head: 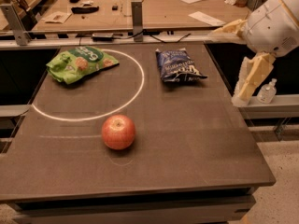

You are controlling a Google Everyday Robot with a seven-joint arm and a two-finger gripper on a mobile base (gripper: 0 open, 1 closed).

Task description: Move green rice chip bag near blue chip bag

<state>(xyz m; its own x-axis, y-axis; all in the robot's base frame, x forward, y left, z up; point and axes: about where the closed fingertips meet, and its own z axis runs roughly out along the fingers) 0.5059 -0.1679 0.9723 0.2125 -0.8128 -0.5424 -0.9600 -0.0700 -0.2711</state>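
The green rice chip bag [80, 63] lies flat at the table's far left, partly inside a white painted circle. At the far right of the table the blue chip bag [179, 65] lies flat, about a bag's length to the right of the green one. My gripper [227, 65] hangs over the table's right edge, to the right of the blue bag and clear of both bags. Its cream fingers [248, 78] are spread wide, so it is open with nothing between them.
A red apple [118, 131] sits near the table's middle front, just outside the white circle [135, 90]. A small clear bottle [267, 91] stands on a ledge past the right edge. A wooden bench with small items runs behind the table [196, 143].
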